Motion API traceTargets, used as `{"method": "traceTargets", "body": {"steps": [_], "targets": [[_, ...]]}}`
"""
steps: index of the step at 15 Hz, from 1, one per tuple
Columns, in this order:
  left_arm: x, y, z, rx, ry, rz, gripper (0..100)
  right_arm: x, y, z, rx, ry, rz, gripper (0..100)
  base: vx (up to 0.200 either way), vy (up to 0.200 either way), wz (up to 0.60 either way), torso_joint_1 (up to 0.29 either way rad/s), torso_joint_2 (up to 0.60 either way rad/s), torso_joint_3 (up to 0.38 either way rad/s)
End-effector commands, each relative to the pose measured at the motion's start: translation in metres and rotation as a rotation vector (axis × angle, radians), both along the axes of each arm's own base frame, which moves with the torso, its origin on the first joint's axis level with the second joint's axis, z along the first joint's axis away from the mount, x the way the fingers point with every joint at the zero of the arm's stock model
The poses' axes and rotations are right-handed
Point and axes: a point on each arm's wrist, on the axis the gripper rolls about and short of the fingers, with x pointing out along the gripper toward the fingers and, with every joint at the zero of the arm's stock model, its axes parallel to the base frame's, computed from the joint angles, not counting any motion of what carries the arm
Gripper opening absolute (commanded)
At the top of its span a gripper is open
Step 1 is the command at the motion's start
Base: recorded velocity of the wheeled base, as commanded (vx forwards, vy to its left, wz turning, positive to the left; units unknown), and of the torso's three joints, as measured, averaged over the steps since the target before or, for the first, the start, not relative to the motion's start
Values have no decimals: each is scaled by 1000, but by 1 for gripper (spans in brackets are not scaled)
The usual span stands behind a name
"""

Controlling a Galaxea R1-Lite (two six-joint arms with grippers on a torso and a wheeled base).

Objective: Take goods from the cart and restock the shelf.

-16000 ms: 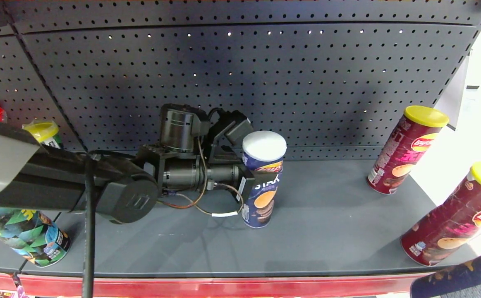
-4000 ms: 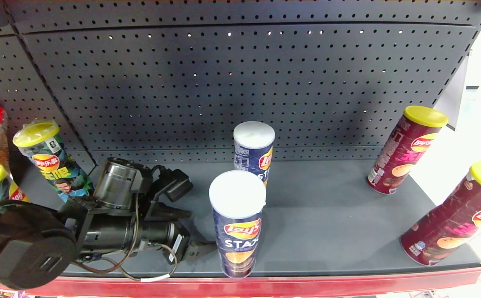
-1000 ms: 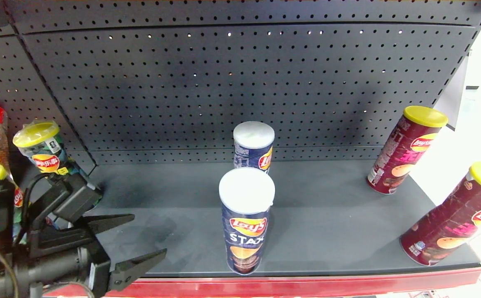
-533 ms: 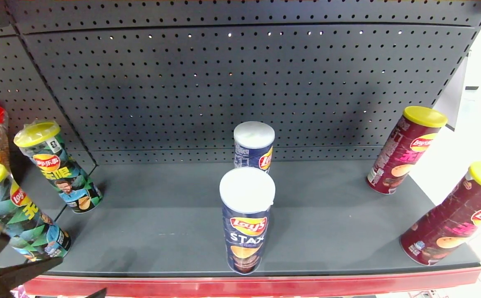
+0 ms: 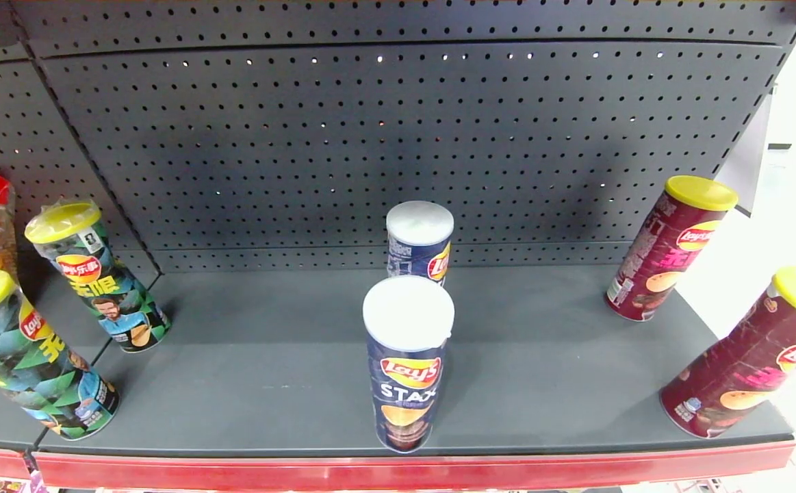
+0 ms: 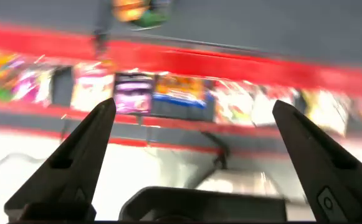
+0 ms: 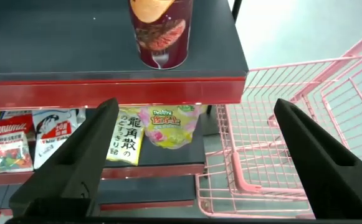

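Two blue crisp cans with white lids stand upright mid-shelf, one at the front (image 5: 408,363) and one behind it (image 5: 419,243). Nothing touches either can on the grey shelf (image 5: 267,356). My left gripper (image 6: 193,104) is open and holds nothing; beyond it lie the shelf's red front edge (image 6: 230,59) and the packets below. My right gripper (image 7: 196,102) is also open with nothing between its fingers. It hangs in front of the red shelf edge (image 7: 106,92), under a maroon can (image 7: 161,31), with the pink wire cart (image 7: 305,124) beside it.
Two maroon yellow-lidded cans (image 5: 671,250) (image 5: 747,356) stand at the shelf's right end. Two green ones (image 5: 96,277) (image 5: 21,356) are at the left. Bare shelf lies on both sides of the blue cans. Snack bags (image 7: 162,124) fill the lower shelf. A pegboard wall (image 5: 398,137) closes the back.
My left arm has drawn back from the shelf, to the left, out of the head view. The front blue can it set down stays standing.
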Motion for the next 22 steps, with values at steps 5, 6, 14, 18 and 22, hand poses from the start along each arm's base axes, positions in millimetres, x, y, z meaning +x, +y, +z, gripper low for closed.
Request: {"method": "traceTargets", "body": {"steps": [5, 6, 14, 18, 22], "targets": [[-14, -6, -50, 33, -477, -177, 100, 1, 1, -3, 2, -10, 33, 100, 0, 0, 0, 0, 0, 0], [-11, -6, -51, 59, -519, -166, 100, 1, 1, -3, 2, -10, 33, 100, 0, 0, 0, 0, 0, 0], [-8, -4, -59, 85, -500, -101, 100, 1, 1, -4, 9, -7, 33, 100, 0, 0, 0, 0, 0, 0], [-8, -4, -59, 83, -500, -101, 100, -2, 1, -5, 7, -42, 14, 100, 0, 0, 0, 0, 0, 0], [-8, -4, -59, 83, -500, -101, 100, -5, 2, -6, 8, -78, -3, 100, 0, 0, 0, 0, 0, 0]]}}
